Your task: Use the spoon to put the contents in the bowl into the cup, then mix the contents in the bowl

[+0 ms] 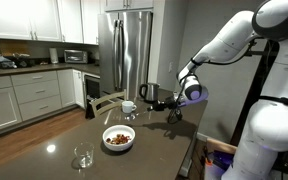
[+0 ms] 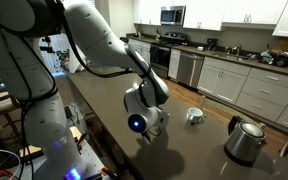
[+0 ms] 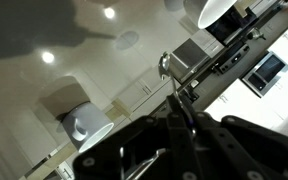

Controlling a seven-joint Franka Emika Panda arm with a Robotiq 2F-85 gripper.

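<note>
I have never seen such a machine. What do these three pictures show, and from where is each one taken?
The white machine is a robot arm in a kitchen. Two pictures come from cameras standing in the room. The third comes from a camera on the arm's wrist, looking along its gripper. On the dark table stand a bowl of brown chunks, a glass, a small white cup and a kettle. The gripper is shut on a thin spoon, above the table.

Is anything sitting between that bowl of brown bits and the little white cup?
Nothing visible does. In an exterior view only bare table lies between the bowl and the cup. The kettle stands beyond the cup, and the glass sits off on the bowl's opposite side.
</note>
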